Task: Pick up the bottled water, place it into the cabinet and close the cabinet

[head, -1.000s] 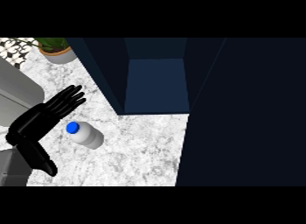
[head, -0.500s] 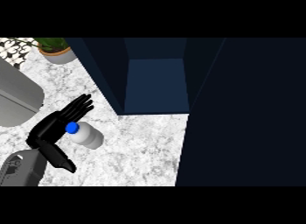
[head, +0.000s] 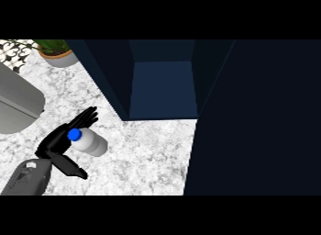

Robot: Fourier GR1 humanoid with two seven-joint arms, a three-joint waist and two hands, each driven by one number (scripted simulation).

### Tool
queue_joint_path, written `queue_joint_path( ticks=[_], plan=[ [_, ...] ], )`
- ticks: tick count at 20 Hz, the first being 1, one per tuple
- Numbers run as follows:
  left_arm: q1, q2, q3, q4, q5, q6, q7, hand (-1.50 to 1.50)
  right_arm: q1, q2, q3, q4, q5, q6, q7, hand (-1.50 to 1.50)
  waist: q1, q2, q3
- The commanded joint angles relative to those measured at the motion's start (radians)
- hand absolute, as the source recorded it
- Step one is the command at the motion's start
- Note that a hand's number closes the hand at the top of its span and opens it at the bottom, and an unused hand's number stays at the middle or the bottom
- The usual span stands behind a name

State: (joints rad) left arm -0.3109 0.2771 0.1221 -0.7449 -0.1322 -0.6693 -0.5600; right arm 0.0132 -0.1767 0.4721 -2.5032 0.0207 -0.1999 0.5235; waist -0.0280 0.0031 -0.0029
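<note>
Contact not yet made: the left hand, clear of the bottled water a second ago, now closes in on it from nine o'clock (fingers open, not yet curled) on the bench, seven o'clock of the open cabinet.

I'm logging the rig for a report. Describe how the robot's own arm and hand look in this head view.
Only one arm shows, at the lower left. Its forearm is a smooth grey shell, rounded in shape, with a small light marking near the wrist end. The left hand is plain black, with slender fingers and a separate thumb. No cables or sleeves are visible. The right arm and hand are out of view.
</note>
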Motion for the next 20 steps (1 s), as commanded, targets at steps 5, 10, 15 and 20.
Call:
queue_joint_path(
  ticks=[5, 10, 15, 20],
  plan=[
    [-0.064, 0.017, -0.035, 0.196, -0.036, -0.065, -0.231, -1.50, -0.009, -0.026, -0.003, -0.138, 0.045, -0.017, 0.061, -1.50, -0.010, 0.002, -0.001],
    [-0.092, -0.023, -0.050, 0.279, -0.030, -0.042, -0.267, -1.50, 0.017, -0.025, 0.007, -0.113, 0.030, -0.032, 0.043, -1.50, -0.009, 0.002, -0.001],
    [-0.132, -0.030, -0.049, 0.346, -0.013, -0.045, -0.282, -1.50, -0.022, -0.022, -0.022, -0.100, 0.020, -0.044, 0.032, -1.50, -0.011, 0.005, -0.001],
    [-0.166, -0.033, -0.040, 0.377, 0.024, -0.083, -0.241, -1.50, 0.017, -0.062, -0.031, -0.157, 0.016, -0.044, 0.058, -1.50, -0.017, 0.002, -0.001]
  ],
)
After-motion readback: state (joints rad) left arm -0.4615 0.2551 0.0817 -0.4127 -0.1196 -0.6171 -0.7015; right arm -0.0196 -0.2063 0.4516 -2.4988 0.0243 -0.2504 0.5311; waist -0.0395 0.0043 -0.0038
